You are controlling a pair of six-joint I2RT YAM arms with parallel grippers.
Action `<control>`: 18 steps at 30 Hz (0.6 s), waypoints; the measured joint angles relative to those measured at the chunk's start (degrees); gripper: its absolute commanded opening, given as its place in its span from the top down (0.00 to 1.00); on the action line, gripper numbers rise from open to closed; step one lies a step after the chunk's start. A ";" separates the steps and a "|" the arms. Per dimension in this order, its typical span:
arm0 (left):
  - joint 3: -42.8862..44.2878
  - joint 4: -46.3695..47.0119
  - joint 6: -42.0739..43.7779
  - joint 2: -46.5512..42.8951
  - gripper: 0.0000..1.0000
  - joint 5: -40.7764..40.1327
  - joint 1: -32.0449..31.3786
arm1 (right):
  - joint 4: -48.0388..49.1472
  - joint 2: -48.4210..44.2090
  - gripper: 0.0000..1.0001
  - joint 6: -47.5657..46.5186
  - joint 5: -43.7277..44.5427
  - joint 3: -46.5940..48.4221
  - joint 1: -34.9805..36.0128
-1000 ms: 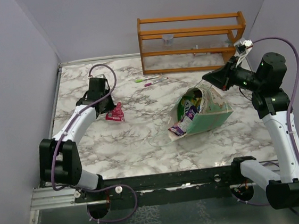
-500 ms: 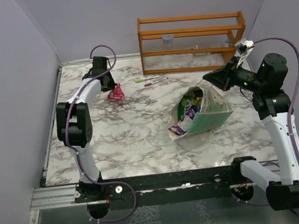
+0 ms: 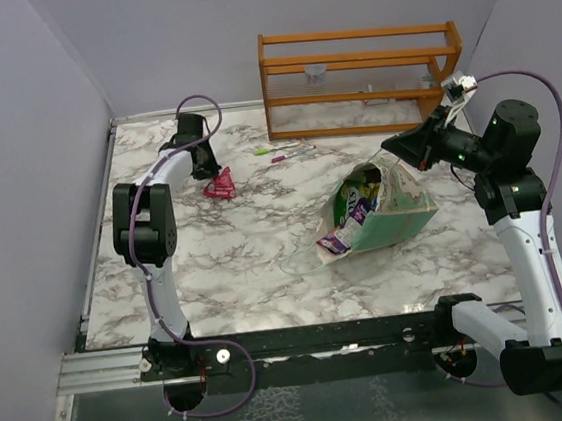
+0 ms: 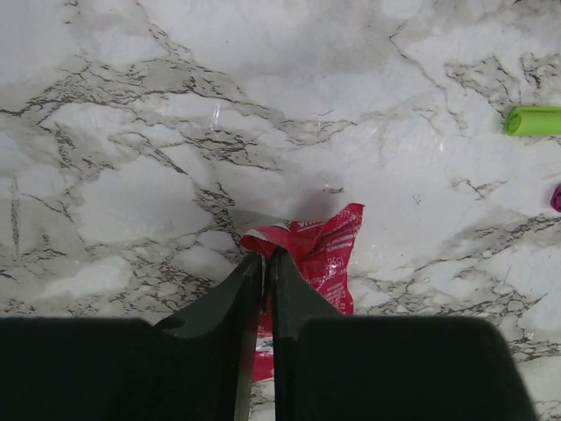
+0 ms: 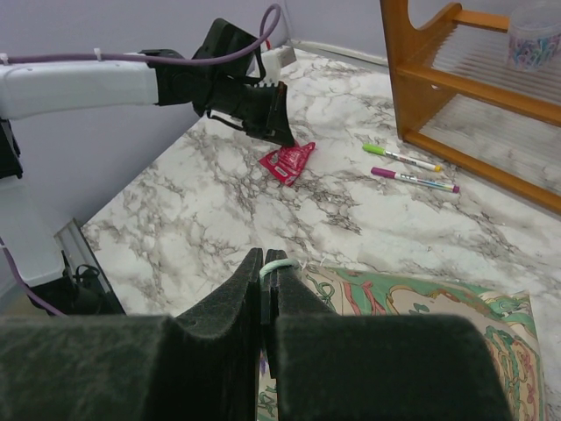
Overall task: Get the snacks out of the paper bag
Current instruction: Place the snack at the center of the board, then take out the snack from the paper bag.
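The paper bag (image 3: 402,213) is seen lying on its side right of the middle of the marble table (image 3: 237,265). Its mouth is turned towards the left, and its top is lifted by the right gripper (image 5: 265,254), whose jaws are closed tight on the white string handle (image 5: 279,265). Several snacks (image 3: 353,208) are crowded in the mouth, and a purple packet (image 3: 332,245) is poking out at the lower lip onto the table. One pink-red packet (image 4: 320,254) is found well apart from the bag, at the far left of the table near two pens (image 3: 285,152). The left gripper (image 4: 265,256) is set at its top corner, with the jaws drawn almost together and only a thin slit between them; whether the foil is pinched or free cannot be told. The packets are judged to be light, soft and crinkly, with slick foil that may slide out of a shallow pinch. A crimped end seam or a corner is best taken, not the puffed middle. The bag is judged thin and easily creased or torn, so it is better steadied by the handle while a packet is drawn out through the mouth.
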 measured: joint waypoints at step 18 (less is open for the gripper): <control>-16.31 12.39 1.36 -37.51 0.06 -1.27 -12.98 | 0.11 0.02 0.97 0.00 0.00 -0.37 0.00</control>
